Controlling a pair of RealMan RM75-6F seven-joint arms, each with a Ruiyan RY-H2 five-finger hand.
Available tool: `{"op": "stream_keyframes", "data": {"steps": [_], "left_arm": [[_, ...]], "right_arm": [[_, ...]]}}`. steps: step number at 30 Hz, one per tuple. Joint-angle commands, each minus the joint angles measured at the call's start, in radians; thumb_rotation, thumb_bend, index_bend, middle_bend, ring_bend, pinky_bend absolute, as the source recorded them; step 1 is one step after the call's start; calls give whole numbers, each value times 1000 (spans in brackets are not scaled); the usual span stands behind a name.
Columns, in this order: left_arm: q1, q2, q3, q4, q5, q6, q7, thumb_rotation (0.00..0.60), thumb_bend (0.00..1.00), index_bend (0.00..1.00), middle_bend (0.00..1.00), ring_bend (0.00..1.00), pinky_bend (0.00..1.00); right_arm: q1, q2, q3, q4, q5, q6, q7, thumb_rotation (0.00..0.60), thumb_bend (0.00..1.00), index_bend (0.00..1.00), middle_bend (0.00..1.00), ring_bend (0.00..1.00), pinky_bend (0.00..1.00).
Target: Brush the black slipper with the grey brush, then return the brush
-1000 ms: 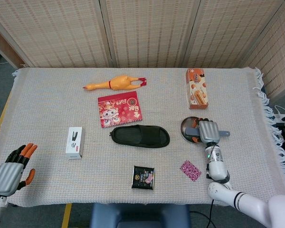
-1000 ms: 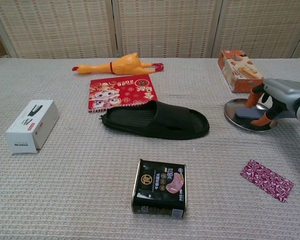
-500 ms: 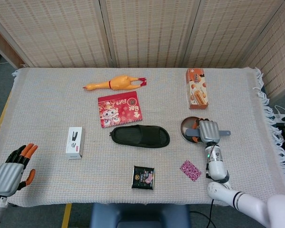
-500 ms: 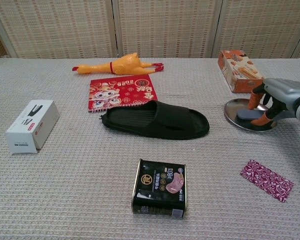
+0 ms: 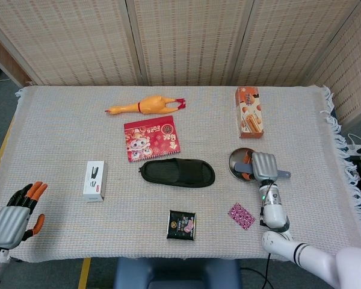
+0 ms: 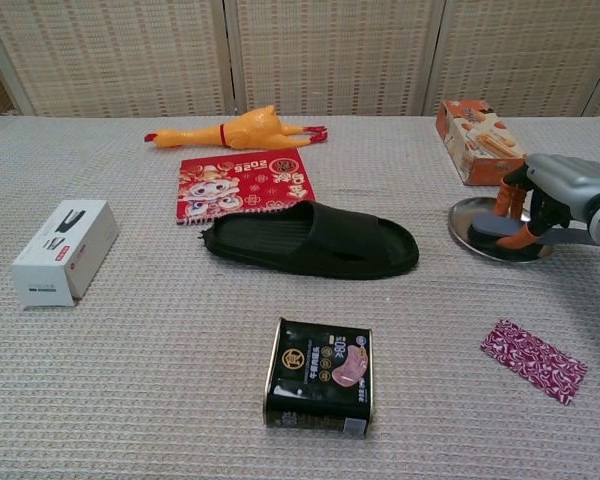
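The black slipper [image 5: 177,173] lies flat at the table's middle, toe to the right [image 6: 315,240]. To its right a round metal plate [image 5: 233,161] holds the grey brush [image 6: 492,229]. My right hand [image 5: 262,165] sits over the plate with its orange-tipped fingers [image 6: 507,198] curled around the brush, whose handle sticks out to the right. The brush stays low over the plate [image 6: 465,215]. My left hand [image 5: 15,215] hovers at the table's near left corner, fingers apart, holding nothing.
A rubber chicken [image 5: 145,106] and a red booklet [image 5: 151,138] lie behind the slipper. A white box [image 5: 94,180] sits at the left, a snack box [image 5: 249,112] behind the plate. A black packet [image 5: 182,224] and a patterned sachet [image 5: 241,216] lie near the front edge.
My right hand's fingers have curled further down around the brush on the plate. The left hand and the slipper have not moved.
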Motion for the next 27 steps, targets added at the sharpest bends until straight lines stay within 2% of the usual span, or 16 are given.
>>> {"op": "stream_keyframes", "data": {"steps": [1, 6, 12, 16, 21, 27], "left_arm": [[1, 1, 1, -1, 2, 2, -1, 600, 521, 0, 0, 0, 124], [4, -1, 3, 3, 14, 13, -8, 600, 517, 0, 0, 0, 124], [3, 2, 5, 0, 12, 8, -8, 600, 517, 0, 0, 0, 124], [3, 3, 5, -5, 11, 6, -6, 600, 518, 0, 0, 0, 125], [0, 9, 3, -15, 1, -3, -8, 600, 517, 0, 0, 0, 126], [4, 27, 12, -24, 28, 13, -42, 600, 517, 0, 0, 0, 126]], "right_arm": [[-1, -1, 2, 3, -13, 10, 11, 600, 148, 785, 624, 582, 792], [2, -9, 6, 13, -34, 29, 23, 600, 221, 847, 666, 629, 831], [13, 2, 16, -10, -58, 46, 14, 600, 336, 869, 681, 650, 854], [28, 52, 18, -96, -105, 38, 34, 600, 381, 885, 692, 664, 864], [54, 112, 11, -244, -164, 41, 0, 600, 406, 877, 693, 664, 864], [113, 92, 26, -345, -147, 41, -118, 600, 406, 874, 692, 664, 864]]}}
